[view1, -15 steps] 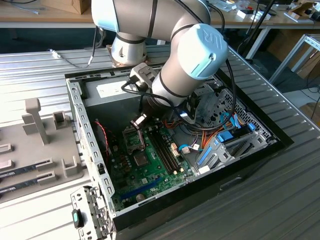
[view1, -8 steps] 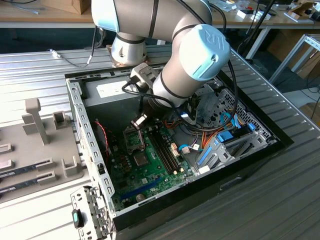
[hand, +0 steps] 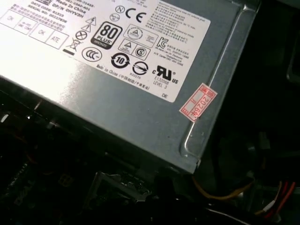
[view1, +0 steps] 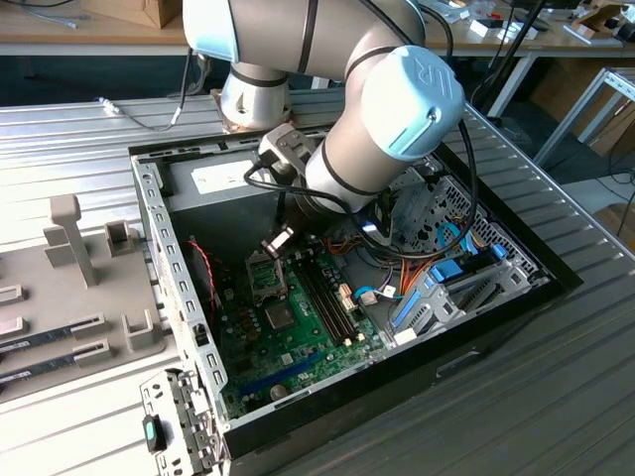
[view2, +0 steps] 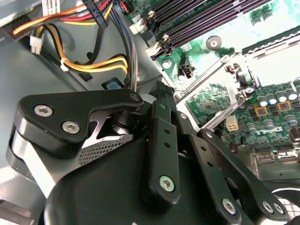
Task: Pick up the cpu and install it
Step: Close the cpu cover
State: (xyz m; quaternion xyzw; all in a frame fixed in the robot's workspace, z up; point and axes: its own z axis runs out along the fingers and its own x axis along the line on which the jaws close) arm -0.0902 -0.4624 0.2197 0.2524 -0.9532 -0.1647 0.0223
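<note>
Step in hand, by my reading: pick-up, chip not yet seated.

- Near edge of the tabletop (view1: 556, 397): the open computer case (view1: 154, 228) lies flat with its green board (view1: 288, 347) facing up. A grey parts holder (view1: 89, 288) sits beside the case at the exterior view's left.
- Mid-board: the socket (view1: 266, 279) stands open with its metal frame lifted and nothing in it. The memory slots (view1: 327, 293) run just beside it.
- Just above the socket: the tool (view1: 276, 236) is pinched shut on nothing. It is held tilted and clear of the socket.
- Behind the tool, along the case's far wall: the grey power supply (view1: 223, 183).

Judgement: seating calls for the chip level and square over the socket, then a straight, gentle descent.

Room: tight. The power supply stands close behind, the cable bundle (view1: 397, 273) on the exterior view's right, the lifted frame below. The open path looks to be straight down.
</note>
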